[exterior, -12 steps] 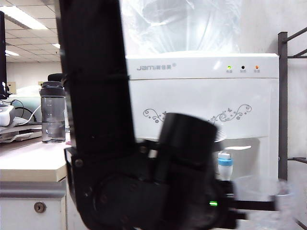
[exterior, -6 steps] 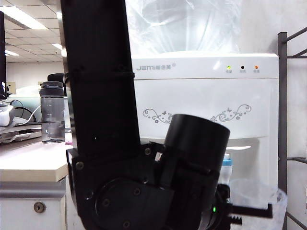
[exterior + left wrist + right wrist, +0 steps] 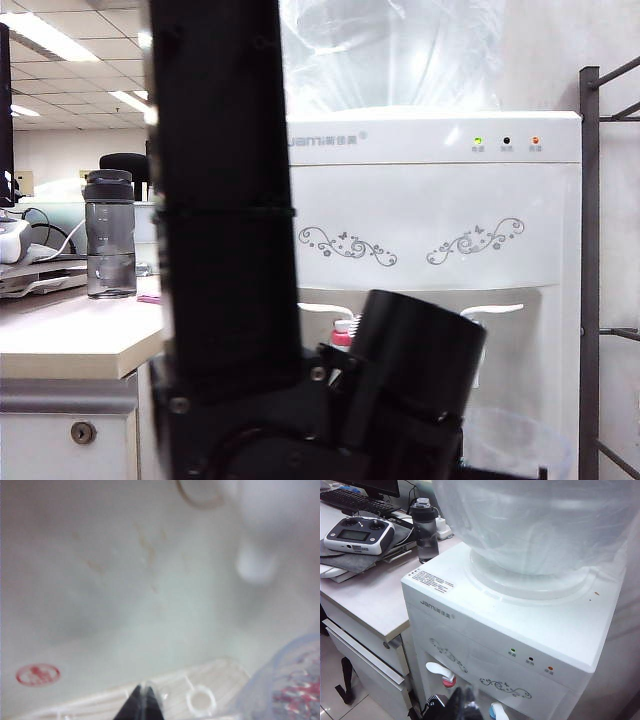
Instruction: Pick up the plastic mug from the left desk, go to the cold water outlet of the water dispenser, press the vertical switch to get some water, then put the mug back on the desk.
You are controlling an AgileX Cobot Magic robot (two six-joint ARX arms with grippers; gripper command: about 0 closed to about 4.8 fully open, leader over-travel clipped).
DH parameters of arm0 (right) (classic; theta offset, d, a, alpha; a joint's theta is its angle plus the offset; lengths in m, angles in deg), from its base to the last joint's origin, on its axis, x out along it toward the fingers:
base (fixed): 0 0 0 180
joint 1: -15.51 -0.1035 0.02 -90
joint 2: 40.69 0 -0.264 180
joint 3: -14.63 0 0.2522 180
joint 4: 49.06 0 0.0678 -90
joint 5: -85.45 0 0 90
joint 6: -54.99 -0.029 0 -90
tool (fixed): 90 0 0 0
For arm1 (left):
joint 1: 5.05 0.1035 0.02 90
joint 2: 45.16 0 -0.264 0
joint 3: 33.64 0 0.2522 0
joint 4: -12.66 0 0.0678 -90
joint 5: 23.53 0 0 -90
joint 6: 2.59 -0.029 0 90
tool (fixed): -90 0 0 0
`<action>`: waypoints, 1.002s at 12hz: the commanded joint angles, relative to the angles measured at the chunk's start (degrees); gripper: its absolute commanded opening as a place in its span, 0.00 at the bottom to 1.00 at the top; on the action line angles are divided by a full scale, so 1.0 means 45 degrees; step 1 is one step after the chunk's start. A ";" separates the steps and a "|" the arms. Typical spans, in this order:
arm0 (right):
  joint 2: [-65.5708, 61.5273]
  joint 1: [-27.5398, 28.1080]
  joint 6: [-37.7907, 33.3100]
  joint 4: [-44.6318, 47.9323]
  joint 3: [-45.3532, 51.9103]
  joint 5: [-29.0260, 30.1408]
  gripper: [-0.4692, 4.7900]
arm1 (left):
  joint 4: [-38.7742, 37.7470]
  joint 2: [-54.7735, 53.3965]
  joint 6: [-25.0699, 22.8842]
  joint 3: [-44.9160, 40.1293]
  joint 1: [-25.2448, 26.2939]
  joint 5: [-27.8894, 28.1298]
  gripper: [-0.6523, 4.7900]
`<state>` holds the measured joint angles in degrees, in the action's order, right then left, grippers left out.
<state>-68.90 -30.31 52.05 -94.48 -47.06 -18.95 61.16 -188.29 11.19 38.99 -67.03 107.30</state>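
- We see the clear rippled plastic mug (image 3: 520, 440) low in the recess of the tall white water dispenser (image 3: 430, 200).
- Our left claw (image 3: 143, 696) is closed on its thin handle.
- Our right claw (image 3: 465, 702) hangs above the dispenser; it is shut and empty.

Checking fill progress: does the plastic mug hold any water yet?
Cannot tell. The plastic mug is a clear blur by the left gripper, which is shut; no waterline shows.

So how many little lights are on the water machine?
3, in a row on the water dispenser top front: green light left, dark light middle, orange light right. None hidden. The left claw holds the plastic mug below; right claw hovers above.
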 commanded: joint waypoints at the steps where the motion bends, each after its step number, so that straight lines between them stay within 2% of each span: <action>1: 0.0233 -0.0005 0.0039 0.0117 -0.0044 -0.0058 0.09 | 0.0345 -0.0160 0.0175 0.0597 -0.0015 0.0359 0.11; 12: 0.0549 0.0000 0.0029 0.0117 -0.0044 -0.0058 0.09 | 0.0267 -0.0277 0.0806 0.0627 -0.0015 0.0447 0.11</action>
<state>-66.47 -30.33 52.05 -94.85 -47.08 -18.95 60.96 -189.84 14.06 41.57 -67.03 108.73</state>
